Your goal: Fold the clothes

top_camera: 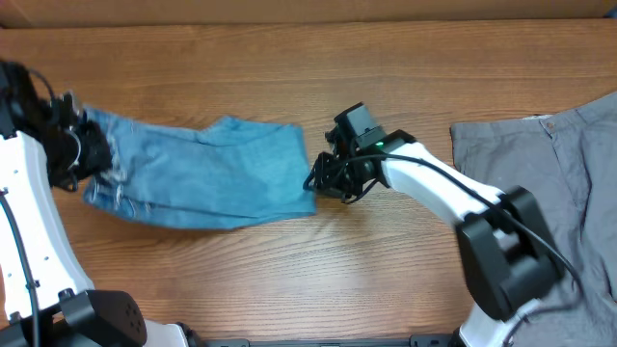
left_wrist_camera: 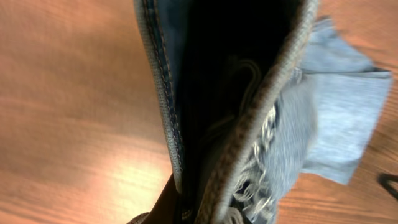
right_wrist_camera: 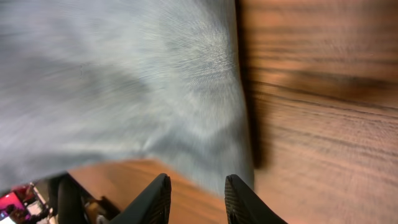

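The light-blue jeans [top_camera: 212,169] hang from my raised left gripper, with their right end down on the wooden table. My left gripper [top_camera: 92,154] is at their left end, shut on the denim. In the left wrist view a stitched seam and frayed threads of the jeans [left_wrist_camera: 292,137] run right into the left gripper [left_wrist_camera: 205,211]. My right gripper [top_camera: 318,181] sits at the jeans' right edge. In the right wrist view the right gripper [right_wrist_camera: 198,193] stands open, with bare wood between its fingers and the denim [right_wrist_camera: 124,81] edge just ahead.
Grey trousers [top_camera: 540,183] lie flat at the table's right side, partly under my right arm's base. Bare wood [top_camera: 386,280] shows along the front of the table and at the back [top_camera: 289,67].
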You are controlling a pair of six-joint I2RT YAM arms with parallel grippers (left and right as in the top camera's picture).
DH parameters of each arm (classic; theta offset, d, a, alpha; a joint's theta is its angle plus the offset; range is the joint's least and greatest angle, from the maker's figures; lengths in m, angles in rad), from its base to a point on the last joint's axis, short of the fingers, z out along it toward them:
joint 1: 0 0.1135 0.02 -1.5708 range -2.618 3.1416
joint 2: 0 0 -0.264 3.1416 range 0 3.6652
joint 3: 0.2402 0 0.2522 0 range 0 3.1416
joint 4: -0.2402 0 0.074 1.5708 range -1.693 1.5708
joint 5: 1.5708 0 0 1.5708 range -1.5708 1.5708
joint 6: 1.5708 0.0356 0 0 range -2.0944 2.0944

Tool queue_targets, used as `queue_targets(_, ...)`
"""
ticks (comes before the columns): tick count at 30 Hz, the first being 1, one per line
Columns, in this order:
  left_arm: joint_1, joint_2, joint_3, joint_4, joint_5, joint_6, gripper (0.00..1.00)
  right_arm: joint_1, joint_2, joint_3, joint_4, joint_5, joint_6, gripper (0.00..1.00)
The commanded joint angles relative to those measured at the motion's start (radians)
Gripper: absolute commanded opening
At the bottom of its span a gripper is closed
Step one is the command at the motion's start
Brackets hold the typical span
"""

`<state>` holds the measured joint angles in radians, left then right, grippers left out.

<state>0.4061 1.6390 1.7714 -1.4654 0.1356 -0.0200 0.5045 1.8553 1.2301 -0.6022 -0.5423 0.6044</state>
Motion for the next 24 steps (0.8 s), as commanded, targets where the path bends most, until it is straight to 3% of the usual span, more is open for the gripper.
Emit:
queue_targets(1,-0.082,-0.016,0.036,-0.010,-0.056,-0.004,0.04,-0.006,-0.128,-0.004,0.018,0.013,-0.009,0.33)
queue_targets(7,-0.171,0.010,0.036,-0.072,-0.200,-0.039,0.04,0.014,-0.155,-0.004,0.179,-0.059,0.017,0.31)
queue_targets(12,-0.177,0.010,0.036,-0.099,-0.202,-0.040,0.04,0.089,-0.111,-0.004,0.376,-0.058,0.100,0.20)
queue_targets(24,-0.184,0.010,0.036,-0.136,-0.140,-0.040,0.04,0.399,0.187,-0.004,0.699,-0.002,0.237,0.16)
